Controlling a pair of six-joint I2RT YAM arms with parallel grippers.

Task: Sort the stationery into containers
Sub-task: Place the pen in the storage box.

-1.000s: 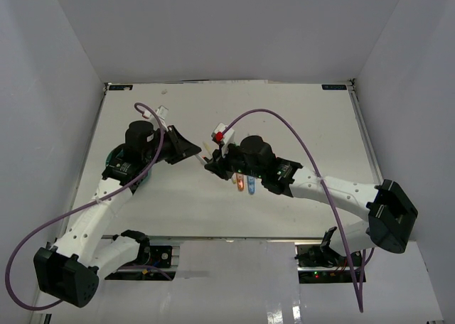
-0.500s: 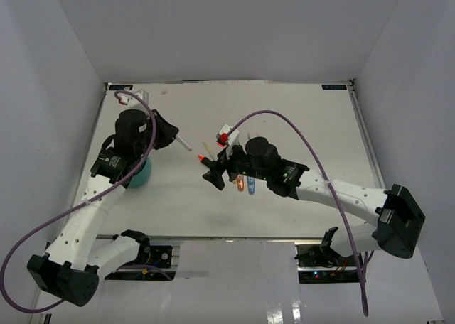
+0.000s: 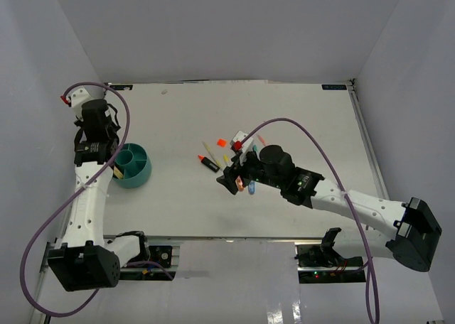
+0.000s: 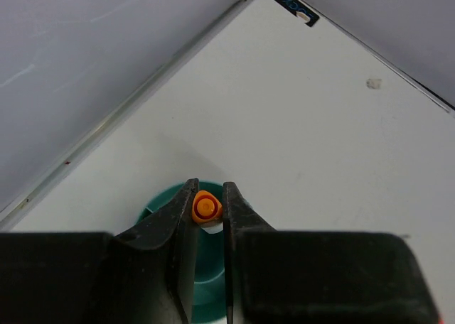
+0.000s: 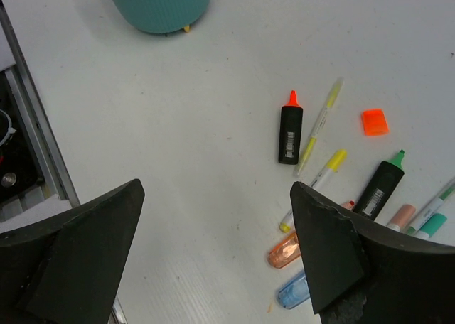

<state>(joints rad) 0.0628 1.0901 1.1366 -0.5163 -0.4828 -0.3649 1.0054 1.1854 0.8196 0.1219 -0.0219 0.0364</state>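
The teal tub (image 3: 138,175) stands at the left of the table. My left gripper (image 3: 112,169) hangs over it, and in the left wrist view this gripper (image 4: 208,190) is shut on an orange-ended pen (image 4: 207,207) above the tub (image 4: 153,210). My right gripper (image 3: 231,182) is open near the table's middle; the right wrist view shows it (image 5: 213,246) with nothing between its fingers. Loose stationery lies beside it: a black marker with an orange cap (image 5: 289,132), a yellow pen (image 5: 320,125), an orange square (image 5: 374,121) and a green-capped black marker (image 5: 380,185).
An orange see-through piece (image 5: 286,250) and a blue one (image 5: 295,292) lie by the right finger (image 5: 334,253). More pens (image 5: 426,217) lie at the frame's right edge. White walls enclose the table on three sides. A metal rail (image 5: 32,132) runs along the near edge.
My left arm has swung left from the middle, carrying the pen to above the tub. My right gripper has opened and drawn back toward the near right.
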